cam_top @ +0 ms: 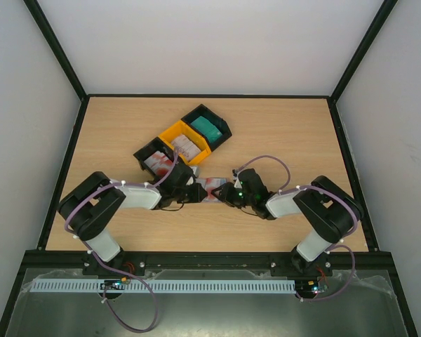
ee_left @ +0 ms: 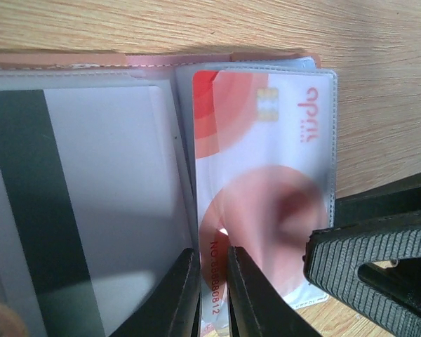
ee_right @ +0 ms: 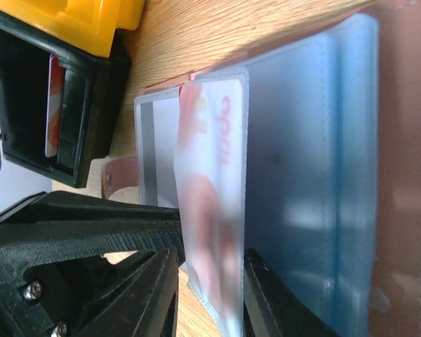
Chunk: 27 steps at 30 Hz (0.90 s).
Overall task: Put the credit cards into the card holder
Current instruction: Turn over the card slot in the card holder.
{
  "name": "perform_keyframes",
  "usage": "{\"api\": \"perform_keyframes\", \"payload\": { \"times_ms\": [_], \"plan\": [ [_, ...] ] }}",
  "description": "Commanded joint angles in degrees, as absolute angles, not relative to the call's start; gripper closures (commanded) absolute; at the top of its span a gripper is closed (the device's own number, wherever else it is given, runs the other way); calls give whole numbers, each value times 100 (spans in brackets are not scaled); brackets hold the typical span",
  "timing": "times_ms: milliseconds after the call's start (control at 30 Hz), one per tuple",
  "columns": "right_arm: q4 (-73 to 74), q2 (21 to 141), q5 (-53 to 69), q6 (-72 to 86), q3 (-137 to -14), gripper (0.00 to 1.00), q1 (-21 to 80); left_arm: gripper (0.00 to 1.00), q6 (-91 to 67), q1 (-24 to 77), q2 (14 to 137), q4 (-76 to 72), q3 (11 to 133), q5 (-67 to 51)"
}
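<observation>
Card holder (cam_top: 212, 188): pinkish-brown, lying open just nearside of the yellow tray (cam_top: 170, 133).
Red-and-white card (ee_left: 266, 203): partly inside the holder's clear sleeve.
Pale cards (cam_top: 185, 146): in the yellow tray.

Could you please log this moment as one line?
left gripper: jaws partly open at red-and-white card | right gripper: jaws closing on card holder | card partly inside holder

L gripper (ee_left: 214, 281) jaws partly open at red/white card (ee_left: 266, 175) btm edge | card in holder (ee_left: 91, 182) sleeve
</observation>
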State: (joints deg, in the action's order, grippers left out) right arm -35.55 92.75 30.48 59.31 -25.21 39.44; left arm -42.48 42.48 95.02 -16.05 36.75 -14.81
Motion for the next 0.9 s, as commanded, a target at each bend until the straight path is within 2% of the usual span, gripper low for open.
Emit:
{"api": "perform_keyframes", "payload": {
  "times_ms": [0, 100, 200, 367, 467, 633, 733, 867],
  "plan": [
    [-3577, 9350, 2842, 5823, -2609, 78, 3955, 86, -4263, 4289, 9608, -1385, 3572, -1434],
    [-3232, 9353, 2616, 5637, -2706, 87, 3953, 85, -4248, 4285, 9507, -1350, 3581, -1407],
    [-2784, 9298, 2466, 5422, -2824, 97, 3953, 78, -4220, 4289, 9265, -1276, 3606, -1395],
    [-1401, 9105, 2080, 4863, -3309, 98, 3955, 65, -4210, 4276, 8583, -867, 3697, -950],
    [-335, 9102, 1793, 4540, -3708, 98, 3951, 62, -4214, 4249, 8192, -603, 3693, -580],
    [449, 9297, 1503, 4438, -4175, 98, 3959, 59, -4278, 4131, 7654, -331, 3573, -199],
    [631, 9467, 1492, 4446, -4443, 92, 4022, 57, -4313, 4011, 7502, -229, 3515, -149],
    [574, 9464, 1537, 4512, -4686, 74, 4154, 55, -4295, 3851, 7392, -86, 3483, -156]
  ]
}}
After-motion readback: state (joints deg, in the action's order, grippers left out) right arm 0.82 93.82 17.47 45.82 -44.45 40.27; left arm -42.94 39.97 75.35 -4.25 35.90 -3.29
